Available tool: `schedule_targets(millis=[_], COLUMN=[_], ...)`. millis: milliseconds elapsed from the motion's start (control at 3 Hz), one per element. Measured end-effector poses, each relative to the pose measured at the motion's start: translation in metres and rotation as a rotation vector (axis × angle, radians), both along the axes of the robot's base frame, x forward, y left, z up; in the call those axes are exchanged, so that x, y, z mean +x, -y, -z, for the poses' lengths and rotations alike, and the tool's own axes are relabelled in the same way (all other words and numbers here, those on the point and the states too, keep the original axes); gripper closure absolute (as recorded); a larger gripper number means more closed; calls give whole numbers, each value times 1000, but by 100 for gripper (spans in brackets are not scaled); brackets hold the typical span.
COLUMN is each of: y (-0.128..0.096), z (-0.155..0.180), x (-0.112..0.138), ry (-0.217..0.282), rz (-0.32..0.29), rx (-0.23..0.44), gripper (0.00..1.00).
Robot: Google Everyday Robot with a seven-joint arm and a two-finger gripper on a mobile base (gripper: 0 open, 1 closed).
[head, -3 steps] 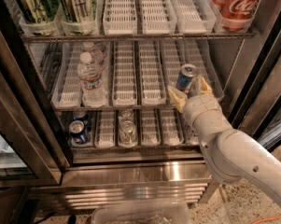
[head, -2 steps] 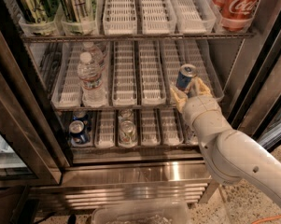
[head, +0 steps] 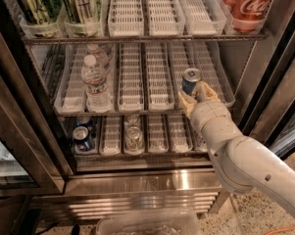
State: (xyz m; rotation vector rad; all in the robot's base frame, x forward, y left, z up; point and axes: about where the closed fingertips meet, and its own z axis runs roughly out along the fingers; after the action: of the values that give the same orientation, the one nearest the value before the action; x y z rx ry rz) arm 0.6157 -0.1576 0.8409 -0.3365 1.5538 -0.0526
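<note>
Gripper [head: 196, 94] at the blue can [head: 191, 77], upright in a right-hand lane of the middle shelf [head: 137, 112] — whether it grips cannot be told. The can (judged light, thin-walled, slick, easily dented) is best held across its mid-body. Water bottles [head: 95, 84] stand well left.

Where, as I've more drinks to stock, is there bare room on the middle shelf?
The two white lanes between the water bottles and the blue can are bare. It is crowded in the left lane with the bottles, and in the can's lane, where the gripper sits at the can.
</note>
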Motion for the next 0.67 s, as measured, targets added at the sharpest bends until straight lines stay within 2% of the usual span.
schedule_targets(millis=[333,667], y=[0,-6], z=[0,-18], x=[0,-7], ry=[0,28], rz=[0,-28], rx=[0,-14], gripper=[100,100])
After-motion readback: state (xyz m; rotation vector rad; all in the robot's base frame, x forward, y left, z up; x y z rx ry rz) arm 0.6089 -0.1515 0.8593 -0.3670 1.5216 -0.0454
